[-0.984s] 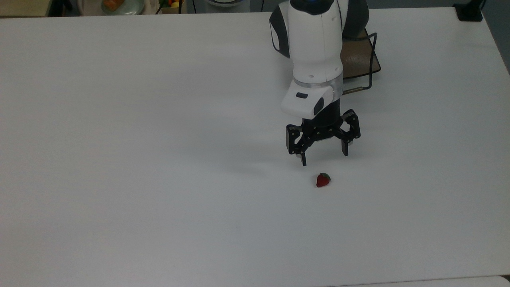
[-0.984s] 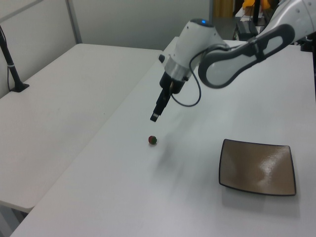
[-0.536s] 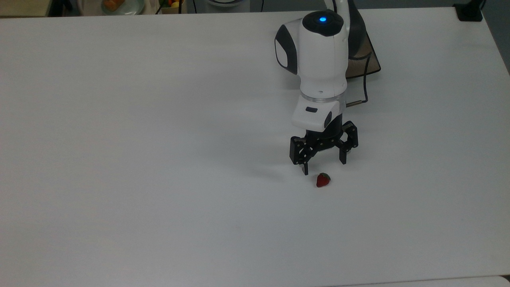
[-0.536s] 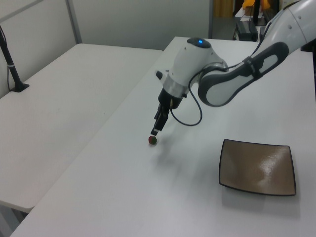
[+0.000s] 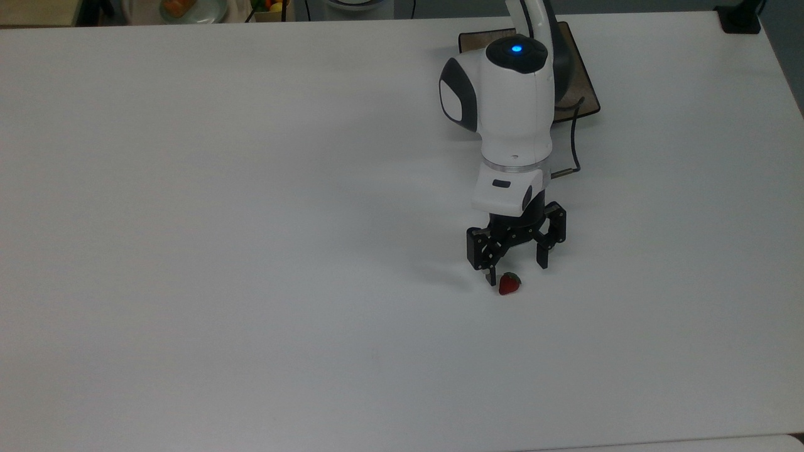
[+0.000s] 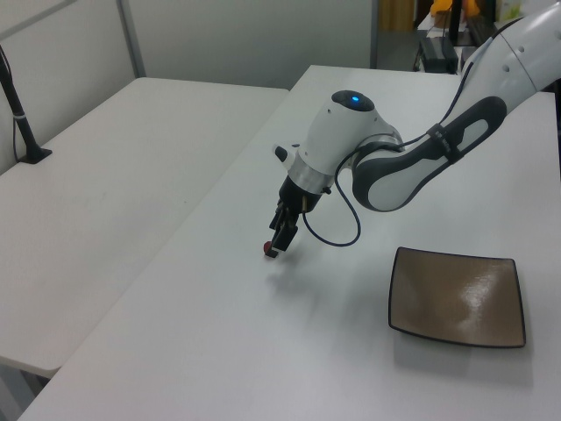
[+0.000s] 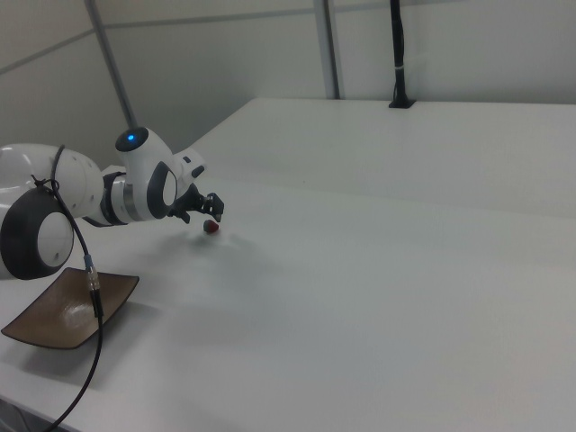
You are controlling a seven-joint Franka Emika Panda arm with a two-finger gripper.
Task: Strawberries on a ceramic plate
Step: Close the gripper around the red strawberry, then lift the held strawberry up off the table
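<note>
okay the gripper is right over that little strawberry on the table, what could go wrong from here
1. In the top view the open gripper sits slightly off the strawberry; one fingertip is almost at its edge and might nudge the strawberry away if the fingers close.
2. The ceramic plate lies well apart from the berry, so a weak pinch could drop it on the way across the table.
</note>
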